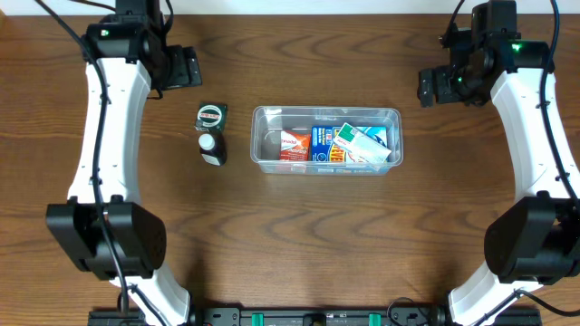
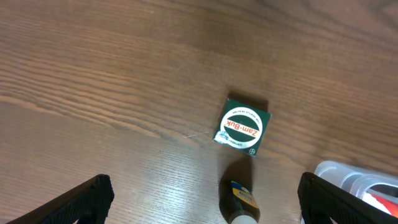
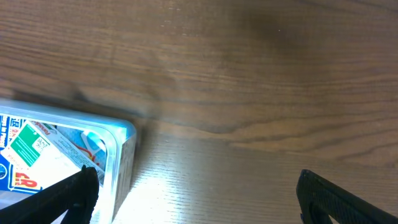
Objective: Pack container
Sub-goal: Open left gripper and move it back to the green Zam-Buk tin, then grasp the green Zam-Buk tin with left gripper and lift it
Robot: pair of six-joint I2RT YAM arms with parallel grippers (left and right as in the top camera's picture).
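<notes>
Container sat mid table with small packages inside. We saw a Zam-Buk box and bottle nearby, on the left arm's side. Left gripper and right gripper were both spread wide, empty.

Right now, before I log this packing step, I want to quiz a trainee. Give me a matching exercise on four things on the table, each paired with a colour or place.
Things:
1. Zam-Buk box
2. small bottle
3. blue box
4. container

Descriptions:
a. clear plastic, rectangular
b. lies inside the container
c. green with a white circle, out on the table
d. dark with a white cap

Pairs: 1-c, 2-d, 3-b, 4-a
</notes>
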